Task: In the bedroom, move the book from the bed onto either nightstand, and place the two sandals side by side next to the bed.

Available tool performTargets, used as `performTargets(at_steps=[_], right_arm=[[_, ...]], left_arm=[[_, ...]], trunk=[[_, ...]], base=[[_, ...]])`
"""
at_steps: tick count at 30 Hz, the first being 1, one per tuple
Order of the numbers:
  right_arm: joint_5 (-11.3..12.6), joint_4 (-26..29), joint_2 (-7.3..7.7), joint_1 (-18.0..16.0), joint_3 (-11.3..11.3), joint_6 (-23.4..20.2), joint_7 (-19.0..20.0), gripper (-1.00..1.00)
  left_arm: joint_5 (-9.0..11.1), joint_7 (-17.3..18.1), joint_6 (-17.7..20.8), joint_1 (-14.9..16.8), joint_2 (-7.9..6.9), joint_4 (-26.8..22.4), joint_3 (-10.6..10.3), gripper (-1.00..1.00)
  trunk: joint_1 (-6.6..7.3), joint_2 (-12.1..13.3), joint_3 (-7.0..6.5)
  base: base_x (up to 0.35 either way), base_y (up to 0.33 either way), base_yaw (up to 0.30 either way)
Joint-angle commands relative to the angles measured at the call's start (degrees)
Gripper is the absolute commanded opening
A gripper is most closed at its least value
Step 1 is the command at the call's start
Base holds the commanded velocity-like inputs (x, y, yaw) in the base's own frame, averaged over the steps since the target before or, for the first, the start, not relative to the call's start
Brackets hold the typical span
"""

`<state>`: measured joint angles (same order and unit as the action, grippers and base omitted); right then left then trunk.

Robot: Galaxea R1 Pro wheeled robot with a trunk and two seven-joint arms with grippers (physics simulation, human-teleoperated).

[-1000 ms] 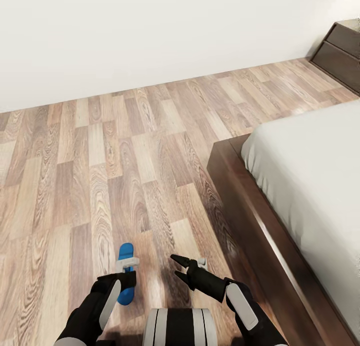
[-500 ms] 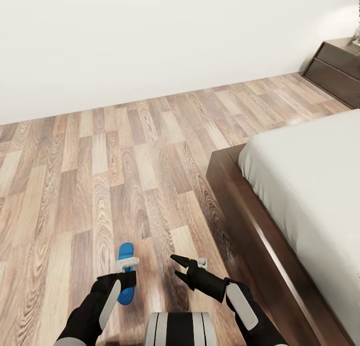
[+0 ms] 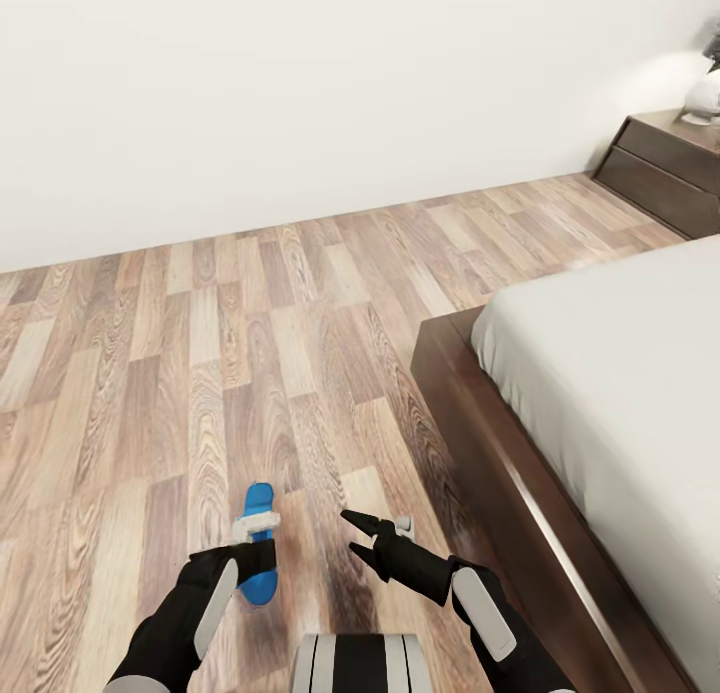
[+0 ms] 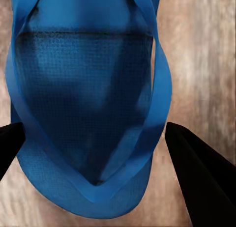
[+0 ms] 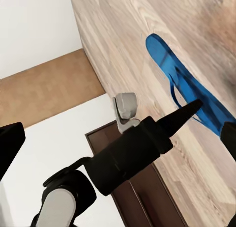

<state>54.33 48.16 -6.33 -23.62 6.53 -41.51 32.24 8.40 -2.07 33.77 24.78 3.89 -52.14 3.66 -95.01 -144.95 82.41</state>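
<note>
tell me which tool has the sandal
The left tool: its fingers sit on either side of the blue sandal. The right tool is open with nothing between its fingers.

Bare wall, plank floor, dark drawers

A plain white wall (image 3: 300, 93) meets a wood-plank floor (image 3: 200, 353) of mixed brown boards. In the far corner stands a dark brown drawer unit (image 3: 660, 168), with a pale rounded object (image 3: 703, 98) on top.

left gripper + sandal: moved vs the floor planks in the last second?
Yes: the planks shifted in the head view; the left gripper holds the sandal at the same spot in the picture.
</note>
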Motion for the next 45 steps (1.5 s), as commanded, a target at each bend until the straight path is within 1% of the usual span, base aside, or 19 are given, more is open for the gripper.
performTargets(at_steps=[1,2,3,4,5,6,8,9,10,11,13,14,16,17,20,26,40,45], right_arm=[[0.16,0.0,0.0,-0.02,-0.03,-0.29,0.01,1.0],[0.16,0.0,0.0,-0.02,-0.03,-0.35,0.01,1.0],[0.16,0.0,0.0,-0.02,-0.03,-0.39,0.01,1.0],[0.16,0.0,0.0,-0.02,-0.03,-0.41,0.01,1.0],[0.16,0.0,0.0,-0.02,-0.03,-0.46,0.01,1.0],[0.16,0.0,0.0,-0.02,-0.03,-0.51,0.01,1.0],[0.16,0.0,0.0,-0.02,-0.03,-0.57,0.01,1.0],[0.16,0.0,0.0,-0.02,-0.03,-0.64,0.11,1.0],[0.16,0.0,0.0,-0.02,-0.03,-0.65,0.14,1.0],[0.16,0.0,0.0,-0.02,-0.03,-0.66,0.15,1.0],[0.16,0.0,0.0,-0.02,-0.03,-0.69,0.17,1.0],[0.16,0.0,0.0,-0.02,-0.03,-0.71,0.18,1.0],[0.16,0.0,0.0,-0.02,-0.03,-0.74,0.18,1.0],[0.16,0.0,0.0,-0.02,-0.03,-0.75,0.19,1.0],[0.09,-0.03,0.0,-0.02,-0.03,-0.56,0.13,1.0],[0.07,-0.09,0.0,0.05,-0.09,-0.25,0.27,1.0],[0.07,-0.09,0.08,0.05,-0.19,-0.21,0.36,1.0],[0.07,-0.05,0.08,0.07,-0.2,-0.19,0.36,1.0]], left_arm=[[0.28,2.24,0.33,0.01,-0.25,-0.12,0.21,-1.0],[0.28,6.31,0.33,0.01,-1.41,-0.34,0.27,-1.0],[0.28,9.11,0.33,0.01,-2.47,-0.43,0.49,-1.0],[0.29,10.53,0.33,-0.03,-2.96,-0.47,0.73,-1.0],[0.29,13.36,0.33,-0.14,-3.87,-0.51,1.61,-1.0],[0.26,16.15,0.33,-0.28,-4.77,-0.54,3.01,-1.0],[0.15,21.73,0.33,-0.56,-6.7,-0.52,6.89,-1.0],[-0.04,28.67,0.14,-1.05,-9.4,-0.02,11.84,-1.0],[-0.08,30.89,-0.3,-1.41,-10.59,0.67,13.39,-1.0],[-0.07,31.93,-0.65,-1.64,-11.2,1.17,14.09,-1.0],[-0.01,36.2,-2.87,-2.53,-13.42,4.01,16.25,-1.0],[0.01,38.49,-4.21,-2.8,-14.21,5.85,16.9,-1.0],[-0.02,42.98,-6.78,-3.09,-15.14,9.52,17.66,-1.0],[-0.03,44.01,-7.32,-3.14,-15.26,10.26,17.78,-1.0],[-0.16,48.74,-9.62,-3.3,-15.4,12.88,17.99,-1.0],[-0.31,49.66,-10.11,-3.32,-15.15,13.44,17.88,-1.0],[-0.32,49.57,-10.13,-3.33,-15.1,13.46,17.79,-1.0],[-0.32,49.55,-10.13,-3.33,-14.56,13.46,17.79,-1.0]], trunk=[[0.03,0.0,-0.19],[0.06,0.02,-0.41],[0.08,0.03,-0.63],[0.11,0.04,-0.86],[0.14,0.06,-1.08],[0.16,0.07,-1.3],[0.21,0.1,-1.74],[0.24,0.11,-1.96],[0.26,0.12,-2.19],[0.29,0.14,-2.41],[0.34,0.16,-2.85],[0.37,0.18,-3.07],[0.42,0.2,-3.51],[0.44,0.22,-3.74],[0.52,0.26,-4.4],[0.68,0.34,-5.73],[1.04,0.52,-8.83],[1.17,0.59,-9.94]], base=[[0.0,0.0,0.0],[0.0,0.0,0.0],[0.0,0.0,0.0],[0.0,0.0,0.0],[0.0,0.0,0.0],[0.0,0.0,0.0],[0.0,0.0,0.0],[0.0,0.0,0.0],[0.0,0.0,0.0],[0.0,0.0,0.0],[0.0,0.0,0.0],[0.0,0.0,0.0],[0.0,0.0,0.0],[0.0,0.0,0.0],[0.0,0.0,0.0],[0.0,0.0,0.0],[0.0,0.0,0.0],[0.0,0.0,0.0]])
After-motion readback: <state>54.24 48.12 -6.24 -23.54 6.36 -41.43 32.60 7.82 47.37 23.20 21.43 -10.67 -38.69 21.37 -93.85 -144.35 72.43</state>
